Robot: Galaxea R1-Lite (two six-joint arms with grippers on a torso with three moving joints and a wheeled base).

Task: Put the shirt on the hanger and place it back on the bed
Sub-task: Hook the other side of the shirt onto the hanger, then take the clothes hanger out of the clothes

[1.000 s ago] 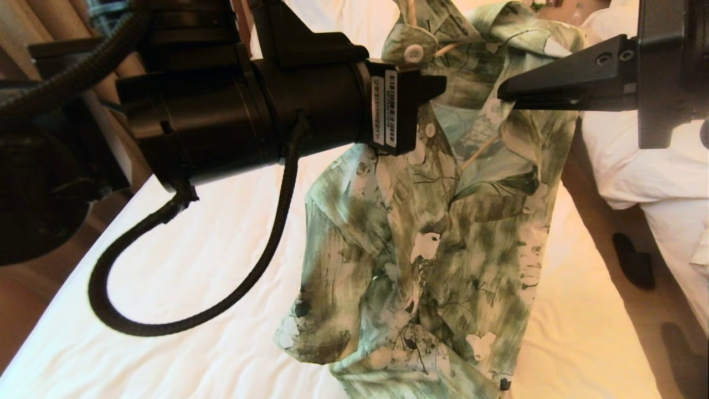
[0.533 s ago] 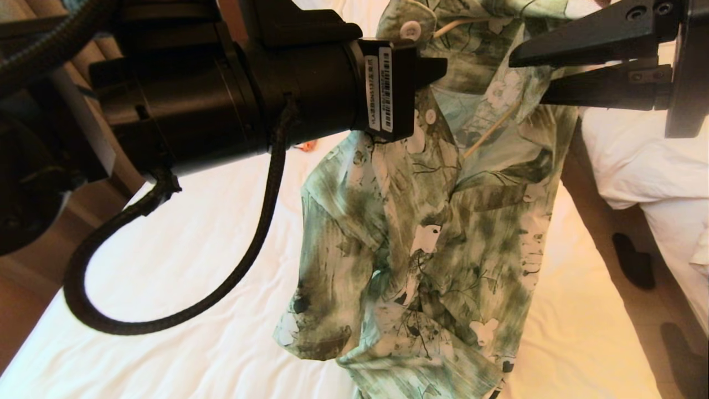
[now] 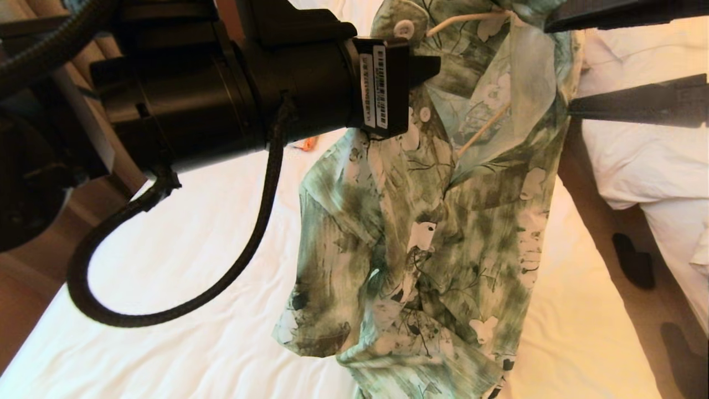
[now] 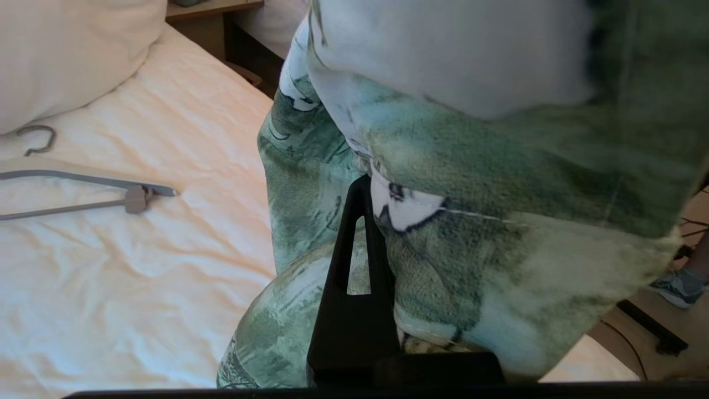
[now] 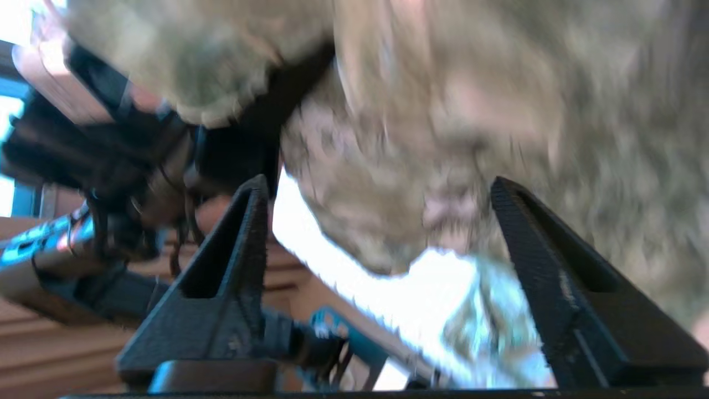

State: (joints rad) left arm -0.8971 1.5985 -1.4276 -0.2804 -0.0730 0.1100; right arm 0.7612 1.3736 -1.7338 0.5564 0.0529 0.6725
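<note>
Shirt (image 3: 443,233) is hanging above the bed (image 3: 183,266), soft green leaf-print cotton draping in folds, thin cream hanger (image 3: 482,130) wire showing inside the collar. Left gripper (image 4: 368,210) is pinching the fabric near the collar, jaws closed on it. Right gripper (image 3: 576,64) is sitting at the shirt's shoulder, jaws spread wide, cloth between them, gripping nothing. Grey hanger (image 4: 83,185) is lying flat on the wrinkled sheet.

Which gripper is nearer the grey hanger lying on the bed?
Left. The left gripper, shut on the shirt, hangs beside the grey hanger. The right gripper is open at the collar, on the shirt's far side.
</note>
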